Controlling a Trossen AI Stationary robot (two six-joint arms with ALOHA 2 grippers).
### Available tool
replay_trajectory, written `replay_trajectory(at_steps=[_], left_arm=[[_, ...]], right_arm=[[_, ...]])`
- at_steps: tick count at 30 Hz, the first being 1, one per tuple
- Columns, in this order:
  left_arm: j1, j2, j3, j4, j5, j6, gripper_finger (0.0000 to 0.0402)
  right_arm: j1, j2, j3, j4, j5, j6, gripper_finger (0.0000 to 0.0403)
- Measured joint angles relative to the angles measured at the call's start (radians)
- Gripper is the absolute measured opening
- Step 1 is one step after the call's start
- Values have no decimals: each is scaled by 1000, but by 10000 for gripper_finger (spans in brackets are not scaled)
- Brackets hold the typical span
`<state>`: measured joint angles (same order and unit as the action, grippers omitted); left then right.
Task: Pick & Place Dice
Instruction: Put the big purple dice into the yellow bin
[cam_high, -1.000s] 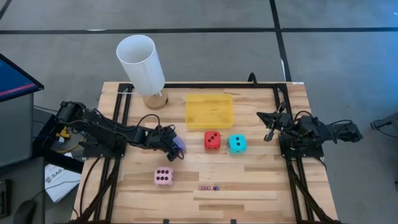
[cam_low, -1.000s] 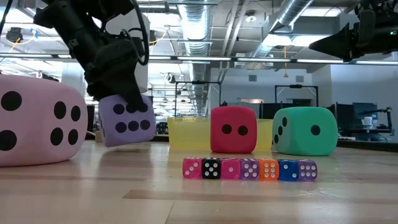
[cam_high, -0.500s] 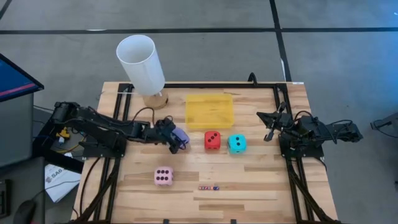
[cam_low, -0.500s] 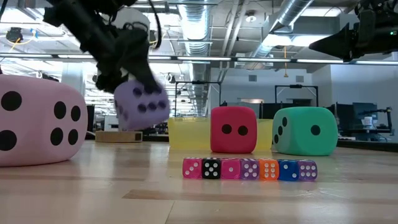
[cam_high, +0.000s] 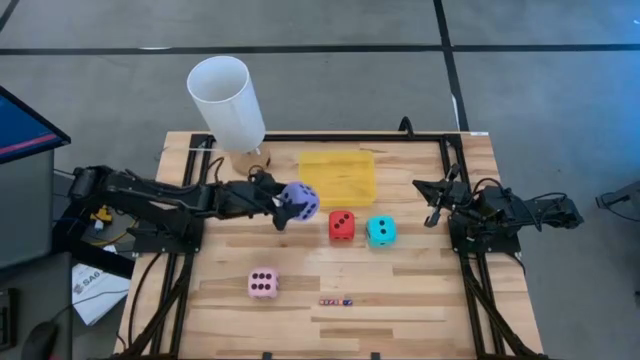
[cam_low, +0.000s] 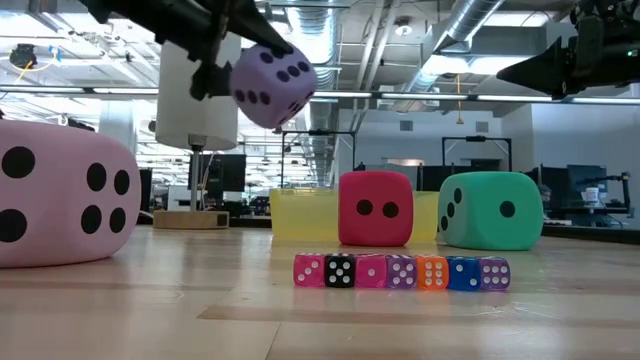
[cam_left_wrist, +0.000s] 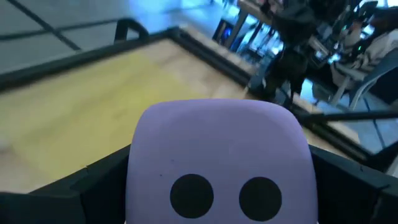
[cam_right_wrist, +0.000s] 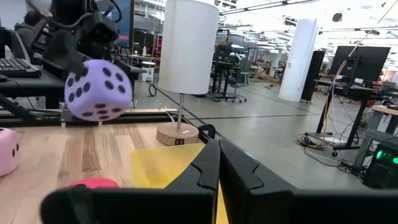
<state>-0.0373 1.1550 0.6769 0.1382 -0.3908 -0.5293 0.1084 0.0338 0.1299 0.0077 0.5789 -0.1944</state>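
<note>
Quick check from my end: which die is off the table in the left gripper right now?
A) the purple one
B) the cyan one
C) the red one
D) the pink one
A: the left gripper holds the purple die up in the air near the yellow tray, while the pink die, red die and cyan die sit on the table.

On the bench (cam_high: 420, 300), a tray (cam_high: 337, 178) sits at the back centre, with a lamp (cam_high: 228, 102) to its left at the back edge. The left claw (cam_high: 283, 207) holds one large die (cam_high: 299, 200) in the air just left of the tray's front corner. Two large dice (cam_high: 341, 225) (cam_high: 380, 230) sit side by side in front of the tray. Another large die (cam_high: 263, 284) lies toward the front left, and a row of tiny dice (cam_high: 336, 301) lies to its right near the front. The right claw (cam_high: 436, 205) hangs at the bench's right side.
</note>
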Motion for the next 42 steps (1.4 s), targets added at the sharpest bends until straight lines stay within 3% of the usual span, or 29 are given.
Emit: replay_trajectory(at_steps=[5, 15, 30, 36, 42], left_arm=[[48, 43, 0, 113, -2, 83, 379], [154, 184, 0, 296, -3, 88, 377], [239, 438, 173, 296, -29, 88, 382], [281, 456, 179, 297, -28, 79, 383], [287, 457, 179, 298, -28, 77, 381]], right_arm=[[0, 0, 0, 1, 2, 1, 3], [0, 0, 0, 2, 2, 1, 3], [-26, 12, 0, 73, -10, 11, 3], [-28, 120, 0, 207, -39, 11, 3], [-67, 316, 0, 389, -32, 3, 3]])
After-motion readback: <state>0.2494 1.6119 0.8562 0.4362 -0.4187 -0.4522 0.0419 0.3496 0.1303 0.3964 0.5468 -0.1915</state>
